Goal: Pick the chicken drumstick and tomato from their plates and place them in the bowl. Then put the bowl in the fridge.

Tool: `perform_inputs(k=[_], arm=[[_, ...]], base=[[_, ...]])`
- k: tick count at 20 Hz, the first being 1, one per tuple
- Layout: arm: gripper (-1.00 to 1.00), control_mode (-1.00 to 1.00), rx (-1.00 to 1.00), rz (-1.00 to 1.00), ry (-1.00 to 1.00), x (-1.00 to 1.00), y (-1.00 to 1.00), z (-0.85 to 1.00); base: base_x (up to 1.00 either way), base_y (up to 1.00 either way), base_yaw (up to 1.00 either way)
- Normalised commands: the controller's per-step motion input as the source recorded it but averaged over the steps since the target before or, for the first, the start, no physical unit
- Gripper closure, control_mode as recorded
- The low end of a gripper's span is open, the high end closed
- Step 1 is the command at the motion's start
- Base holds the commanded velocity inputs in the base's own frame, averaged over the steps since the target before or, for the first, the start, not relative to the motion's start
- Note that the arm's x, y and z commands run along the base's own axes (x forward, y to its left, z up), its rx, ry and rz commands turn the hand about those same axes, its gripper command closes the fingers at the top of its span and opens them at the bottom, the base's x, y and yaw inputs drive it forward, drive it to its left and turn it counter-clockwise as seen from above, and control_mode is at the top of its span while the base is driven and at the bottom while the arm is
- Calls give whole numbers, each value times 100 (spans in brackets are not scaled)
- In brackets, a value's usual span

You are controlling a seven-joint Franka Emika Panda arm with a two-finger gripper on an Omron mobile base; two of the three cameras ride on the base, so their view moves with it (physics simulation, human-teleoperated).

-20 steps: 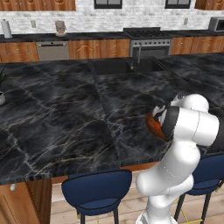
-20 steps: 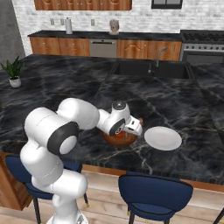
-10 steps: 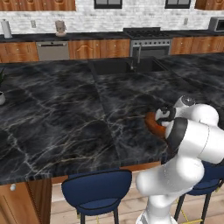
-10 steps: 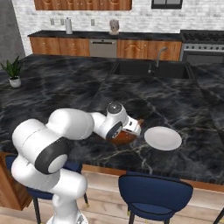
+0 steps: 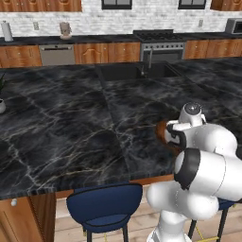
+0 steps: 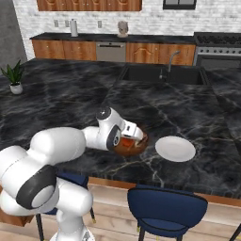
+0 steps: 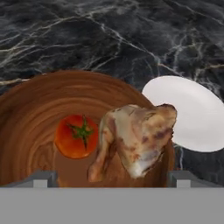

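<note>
Gripper spread wide, holding nothing, hovering low over the bowl. Chicken drumstick lies in the bowl, touching the tomato beside it; white plate just outside the rim, bare

Risks: drumstick leans toward the plate-side wall, so a tilted lift could roll it or the tomato out; fingers grabbing the rim there may clip the meat

Hand view shows the contents; right base view shows the bowl and plate near the counter edge, wrist covering the food
</note>
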Motion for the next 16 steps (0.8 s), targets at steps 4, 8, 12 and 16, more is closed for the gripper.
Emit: perform_inputs(k=[4, 8, 12, 16], arm=[[-100, -100, -5, 0, 0, -29, 21, 32], [-100, -100, 1, 2, 0, -39, 16, 31], [-100, -100, 10, 14, 6, -34, 17, 37], [-100, -100, 7, 25, 18, -25, 26, 31]], base=[[0, 0, 0], [0, 0, 0], [0, 0, 0], [0, 0, 0]])
